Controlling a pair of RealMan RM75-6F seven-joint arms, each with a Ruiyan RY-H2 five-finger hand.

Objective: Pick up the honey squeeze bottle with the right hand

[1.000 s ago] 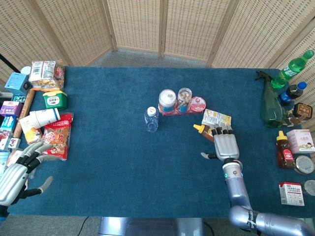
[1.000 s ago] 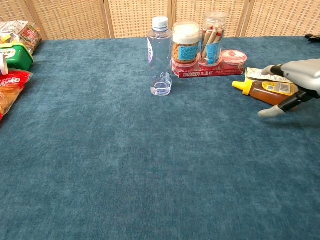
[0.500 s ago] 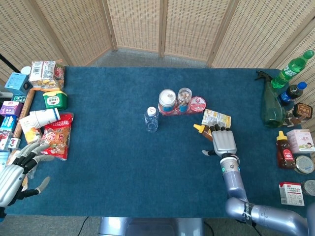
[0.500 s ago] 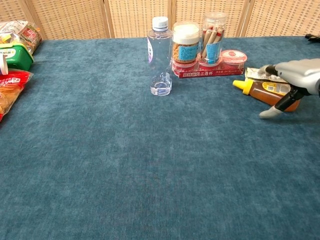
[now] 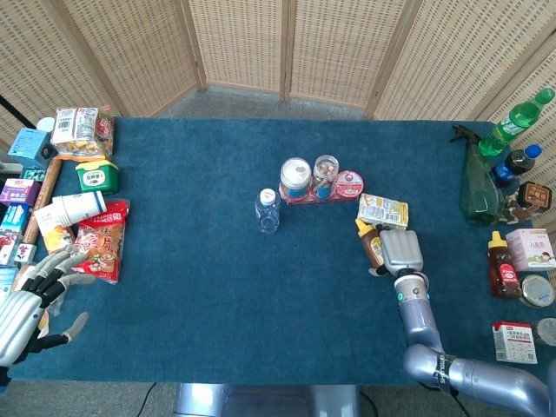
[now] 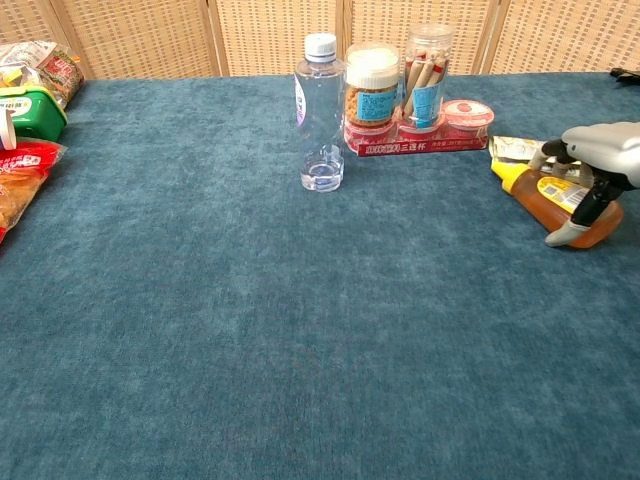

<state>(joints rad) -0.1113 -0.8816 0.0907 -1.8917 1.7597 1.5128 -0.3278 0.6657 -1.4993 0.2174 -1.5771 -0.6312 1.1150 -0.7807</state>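
Observation:
The honey squeeze bottle (image 5: 373,244) (image 6: 548,199) lies on its side on the blue tablecloth, amber with a yellow cap pointing toward the far side. My right hand (image 5: 401,252) (image 6: 600,160) grips it: the fingers curl over its body from the right and the thumb (image 6: 570,235) presses on its near end. The bottle still rests on the cloth. My left hand (image 5: 26,308) hovers at the near left corner with fingers spread and nothing in it; the chest view does not show it.
A yellow snack packet (image 5: 382,209) (image 6: 515,147) lies just behind the bottle. A clear water bottle (image 5: 268,211) (image 6: 321,110) and a pack of jars (image 5: 313,181) (image 6: 415,90) stand mid-table. Snacks (image 5: 87,217) line the left edge, bottles (image 5: 499,165) and a second honey bottle (image 5: 499,265) the right.
The right hand's fingers have curled around the honey bottle, thumb now against it. The bottle has swung round and slid slightly right. The left hand has barely moved.

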